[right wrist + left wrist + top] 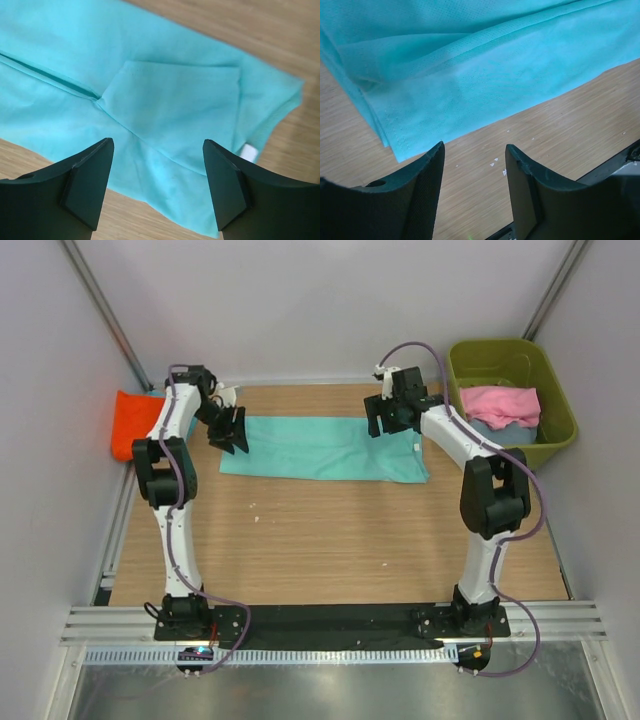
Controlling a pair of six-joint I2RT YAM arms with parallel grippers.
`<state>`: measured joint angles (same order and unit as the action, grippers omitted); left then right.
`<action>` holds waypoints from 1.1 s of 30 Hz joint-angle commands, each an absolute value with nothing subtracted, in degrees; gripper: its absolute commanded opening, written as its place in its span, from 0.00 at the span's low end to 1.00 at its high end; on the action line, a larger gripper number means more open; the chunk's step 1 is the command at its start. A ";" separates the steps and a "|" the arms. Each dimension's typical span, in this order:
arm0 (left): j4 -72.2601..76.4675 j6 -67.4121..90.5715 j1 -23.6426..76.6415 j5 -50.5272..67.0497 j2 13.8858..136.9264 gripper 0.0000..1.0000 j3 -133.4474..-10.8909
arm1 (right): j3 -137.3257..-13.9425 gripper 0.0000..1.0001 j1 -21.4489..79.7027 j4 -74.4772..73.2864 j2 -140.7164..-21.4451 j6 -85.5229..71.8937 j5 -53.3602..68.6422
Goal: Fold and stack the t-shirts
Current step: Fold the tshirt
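**Now: teal t-shirt flat across the far bench, both sets of jaws apart at its ends**

The bench (330, 540) is walled in on three sides. A pale wall runs close along the left, back and right edges, and the arm bases sit on the dark rail at the near edge. The teal t-shirt (325, 448) lies folded into a long band across the far half, with its long edges roughly parallel to the back wall. Bare wood shows from its near hem to the bases, the widest open stretch in the top view.

At the far left corner the orange t-shirt (132, 425) lies against the wall, just beside the left arm (170, 480). Off the far right corner stands the olive-green bin (555, 390), holding the pink t-shirt (500, 405) on top of a pale blue t-shirt (490, 432). The right arm (480, 470) passes close by the bin.

The left jaws are apart and hold nothing. They hang over bare wood just off the corner of the teal t-shirt (470, 65), where its layered hem ends. A few white flecks (495, 162) lie on the wood between them.

The right jaws are also apart and hold nothing. They hang above the other end of the teal t-shirt (150, 100), over a folded-in flap of cloth. A white label (248, 150) shows at the cloth's edge near the right-hand finger.
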<state>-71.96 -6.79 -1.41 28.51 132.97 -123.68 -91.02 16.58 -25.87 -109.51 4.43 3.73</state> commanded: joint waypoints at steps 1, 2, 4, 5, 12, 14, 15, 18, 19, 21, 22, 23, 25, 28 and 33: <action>-72.43 -8.44 -0.53 29.36 132.88 0.54 -125.24 | -94.57 0.78 15.74 -27.86 -113.46 -3.95 7.47; -72.07 -8.26 -0.53 29.01 133.50 0.53 -125.33 | -95.18 0.78 15.04 -27.69 -114.34 -4.83 7.56; -72.07 -8.00 -0.53 27.69 135.17 0.53 -126.12 | -96.15 0.78 14.24 -27.68 -116.89 -5.88 7.56; -71.90 -7.91 -0.61 27.16 135.52 0.53 -126.12 | -96.41 0.78 13.80 -27.60 -117.59 -6.76 7.73; -70.84 -8.17 1.32 21.98 136.05 0.54 -122.00 | -97.91 0.78 12.39 -28.12 -122.51 -6.68 8.61; -70.23 -8.17 1.93 19.87 136.14 0.54 -121.03 | -99.75 0.77 12.57 -29.26 -124.62 -5.72 8.96; -70.22 -8.17 2.28 19.34 136.23 0.54 -120.50 | -100.71 0.77 12.57 -30.57 -125.76 -5.19 9.14; -69.26 -8.17 3.51 16.35 136.32 0.53 -118.22 | -106.42 0.77 12.48 -32.69 -129.72 -3.87 8.26; -69.08 -8.17 3.86 16.00 136.32 0.53 -116.65 | -107.65 0.77 12.48 -32.96 -130.68 -3.26 8.09; -68.47 -8.26 4.74 14.51 135.62 0.53 -114.79 | -111.25 0.77 12.48 -33.48 -133.58 -2.29 7.47; -68.29 -8.70 5.70 14.07 135.09 0.53 -112.17 | -112.57 0.77 12.57 -33.49 -134.55 -2.11 7.30; -67.25 -8.88 6.15 12.76 133.52 0.53 -110.67 | -113.72 0.77 12.57 -33.49 -136.30 -1.94 6.95; -66.19 -9.40 7.98 11.69 131.67 0.53 -107.15 | -117.41 0.77 12.57 -33.22 -138.24 -2.11 6.94; -65.48 -10.10 11.23 9.94 128.50 0.53 -102.14 | -121.89 0.77 12.57 -32.00 -141.15 -2.63 6.86; -64.16 -9.50 17.13 8.27 124.64 0.53 -95.03 | -129.62 0.77 13.18 -29.36 -145.80 -2.20 6.25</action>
<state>-66.61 -8.86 13.87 9.89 126.74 -98.85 -124.81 12.62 -31.22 -143.04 -2.92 7.57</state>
